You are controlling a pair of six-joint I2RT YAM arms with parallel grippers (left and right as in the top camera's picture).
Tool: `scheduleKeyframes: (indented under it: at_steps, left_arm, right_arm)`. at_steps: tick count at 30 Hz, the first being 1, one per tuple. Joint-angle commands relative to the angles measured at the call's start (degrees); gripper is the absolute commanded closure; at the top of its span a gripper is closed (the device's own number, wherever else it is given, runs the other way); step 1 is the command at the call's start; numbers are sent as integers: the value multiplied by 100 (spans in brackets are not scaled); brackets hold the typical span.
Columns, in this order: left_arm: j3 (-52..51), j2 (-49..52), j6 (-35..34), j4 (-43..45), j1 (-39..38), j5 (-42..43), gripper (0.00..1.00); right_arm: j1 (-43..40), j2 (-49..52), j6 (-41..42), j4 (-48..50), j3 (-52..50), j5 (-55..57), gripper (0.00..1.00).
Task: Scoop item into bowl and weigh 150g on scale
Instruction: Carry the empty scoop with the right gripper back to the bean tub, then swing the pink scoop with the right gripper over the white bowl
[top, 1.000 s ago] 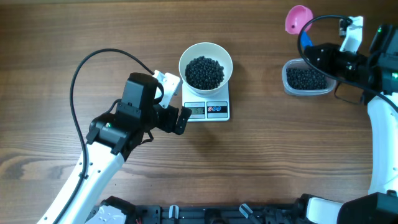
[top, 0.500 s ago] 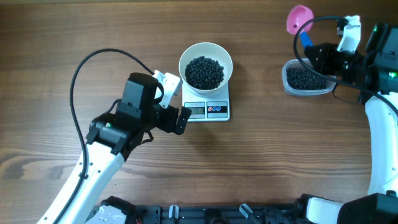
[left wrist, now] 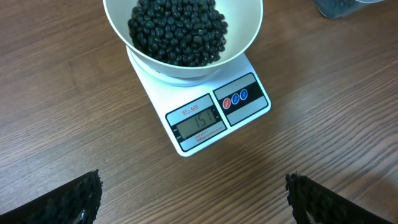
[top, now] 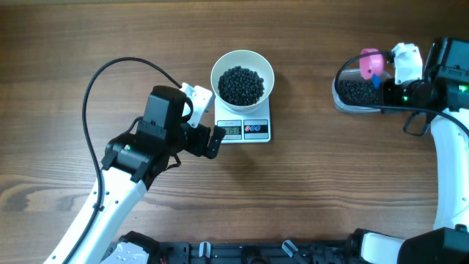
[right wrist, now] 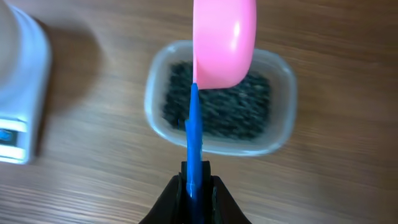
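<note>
Rt hand (right wrist: 194, 180) has swung in since a sec ago; pink scoop (right wrist: 224, 43) now over clear tub (right wrist: 152, 93), blue handle pinched betw. its fingers. Table (top: 330, 183): left hand (top: 207, 119) spread wide, just beside scale (left wrist: 205, 121). White bowl (left wrist: 186, 70) sits on scale, heaped w/ black beans (left wrist: 177, 31); more beans in tub.

Both arms have white links and black joint housings; a black cable (top: 95, 81) loops from the left arm (top: 139, 158); green lights (top: 405, 94) glow on the right arm (top: 448, 147); the left fingers (left wrist: 71, 199) are black and ribbed.
</note>
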Motion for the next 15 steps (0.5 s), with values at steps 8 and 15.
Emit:
scheduleKeyframes:
  at_steps: [8, 15]
  left_arm:
    - [-31, 13, 7, 15, -31, 90, 0]
    - [-31, 13, 7, 15, -31, 87, 0]
  right_arm:
    - [-7, -7, -1180, 96, 37, 1832, 96]
    - [162, -7, -1300, 105, 37, 1832, 96]
